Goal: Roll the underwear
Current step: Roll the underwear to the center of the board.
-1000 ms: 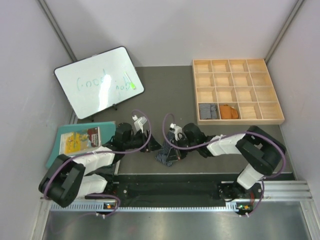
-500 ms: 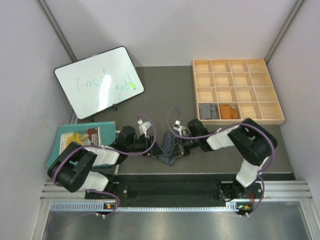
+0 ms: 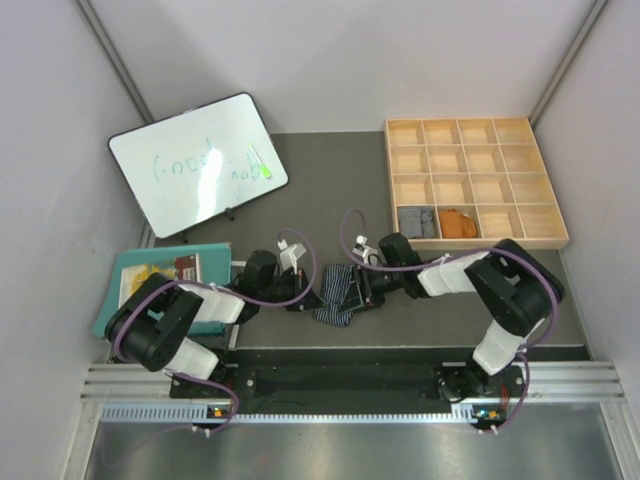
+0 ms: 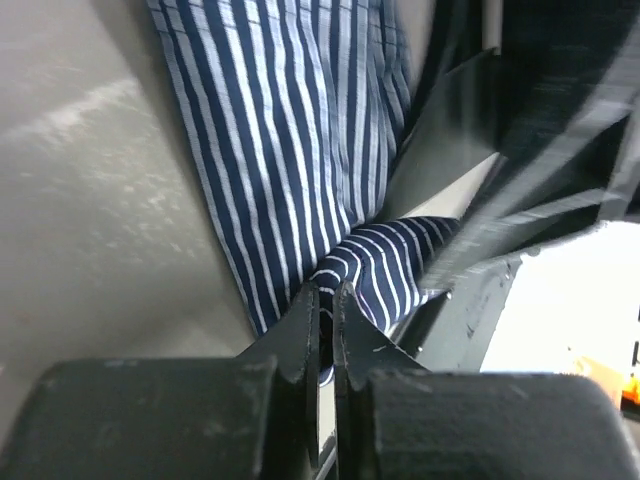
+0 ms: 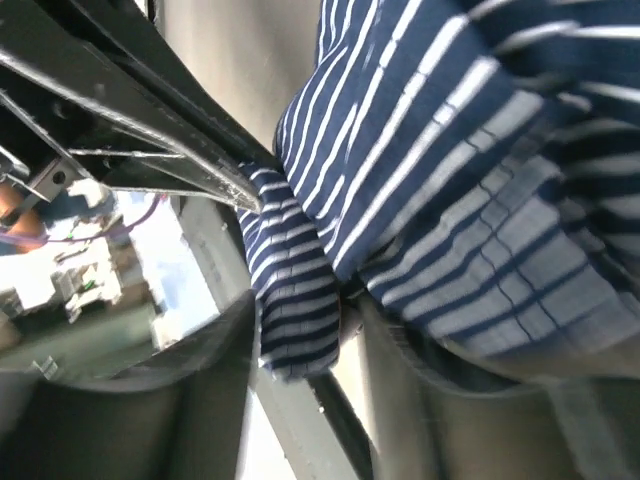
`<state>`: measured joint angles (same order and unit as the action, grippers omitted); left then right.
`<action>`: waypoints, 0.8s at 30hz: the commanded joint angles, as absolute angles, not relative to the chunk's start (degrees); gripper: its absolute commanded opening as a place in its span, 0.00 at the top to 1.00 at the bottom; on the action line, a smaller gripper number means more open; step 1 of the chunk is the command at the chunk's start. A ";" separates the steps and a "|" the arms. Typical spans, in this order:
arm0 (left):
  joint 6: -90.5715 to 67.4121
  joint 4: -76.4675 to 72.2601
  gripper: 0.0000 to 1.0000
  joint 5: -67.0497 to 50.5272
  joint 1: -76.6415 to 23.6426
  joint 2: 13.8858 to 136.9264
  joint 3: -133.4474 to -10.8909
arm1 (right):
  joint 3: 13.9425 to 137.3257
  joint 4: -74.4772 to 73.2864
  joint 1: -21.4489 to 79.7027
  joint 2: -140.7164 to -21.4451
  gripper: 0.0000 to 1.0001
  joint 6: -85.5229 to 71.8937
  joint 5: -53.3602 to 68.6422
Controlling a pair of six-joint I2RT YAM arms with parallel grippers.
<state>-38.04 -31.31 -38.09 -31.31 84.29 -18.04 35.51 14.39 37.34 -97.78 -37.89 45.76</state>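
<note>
The dark navy white-striped underwear (image 3: 337, 294) lies crumpled on the grey table between my two grippers. My left gripper (image 3: 311, 296) sits at its left edge, and in the left wrist view (image 4: 324, 291) it is shut, pinching a fold of the striped cloth (image 4: 290, 150). My right gripper (image 3: 363, 290) is at the cloth's right side. In the right wrist view (image 5: 305, 312) its jaws stand apart, with a loose fold of the striped cloth (image 5: 450, 150) hanging between them. A grey pair (image 3: 414, 221) and a rust-orange pair (image 3: 458, 222) sit in neighbouring compartments of the wooden tray (image 3: 475, 130).
A whiteboard (image 3: 198, 163) leans at the back left. A teal mat (image 3: 125, 271) with a colourful packet (image 3: 160, 282) lies at the left, close to the left arm. The tray fills the back right corner, and walls close in both sides.
The left gripper has shut on the striped cloth and the right gripper has opened. The left wrist has dropped lower, and the cloth still lies crumpled on the table.
</note>
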 commanded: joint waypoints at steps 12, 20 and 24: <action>-43.15 -18.90 1.00 -33.31 -30.94 92.36 -23.46 | 25.75 15.99 35.77 -85.77 0.24 -38.93 34.10; -43.94 -19.42 1.00 -33.31 -30.67 92.90 -23.64 | 26.54 19.95 37.96 -90.00 0.39 -40.52 32.52; -44.21 -19.51 1.00 -33.31 -30.59 91.50 -23.73 | 28.12 14.17 38.23 -91.14 0.67 -40.52 28.05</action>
